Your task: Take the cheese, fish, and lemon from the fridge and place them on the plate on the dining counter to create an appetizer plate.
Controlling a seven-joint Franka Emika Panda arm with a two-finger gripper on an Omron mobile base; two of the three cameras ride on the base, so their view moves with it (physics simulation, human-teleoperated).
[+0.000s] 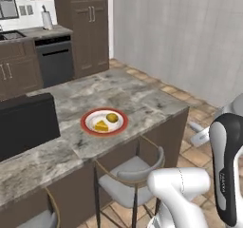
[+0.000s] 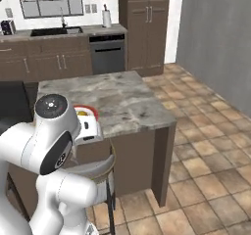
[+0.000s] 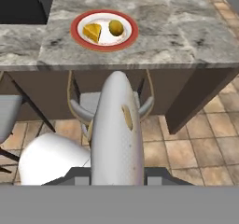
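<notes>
Fish (image 3: 116, 129) clamped between nearly closed fingers, seen lengthwise in the hand view, silvery with a tan patch on its side; tail end cut off by the bottom of the picture, finger tips themselves visible on either side of the body. Gripper (image 3: 116, 174) low in front of the counter (image 1: 142, 103), short of its edge, above a grey chair (image 3: 84, 104) tucked under the overhang. Plate (image 1: 88, 123) on the counter near the front edge, carrying cheese (image 1: 101, 126) and lemon (image 1: 112, 118) side by side, apart but close. In the right base view, plate (image 2: 91, 110) mostly hidden behind the arm's shoulder, only a red sliver of rim and a bit of the yellow lemon showing. Black inset (image 1: 26, 122) at the left, cut off by the frame edge. Dishwasher (image 1: 56, 61) and sink (image 2: 54, 32) on the far wall, small and soft.
</notes>
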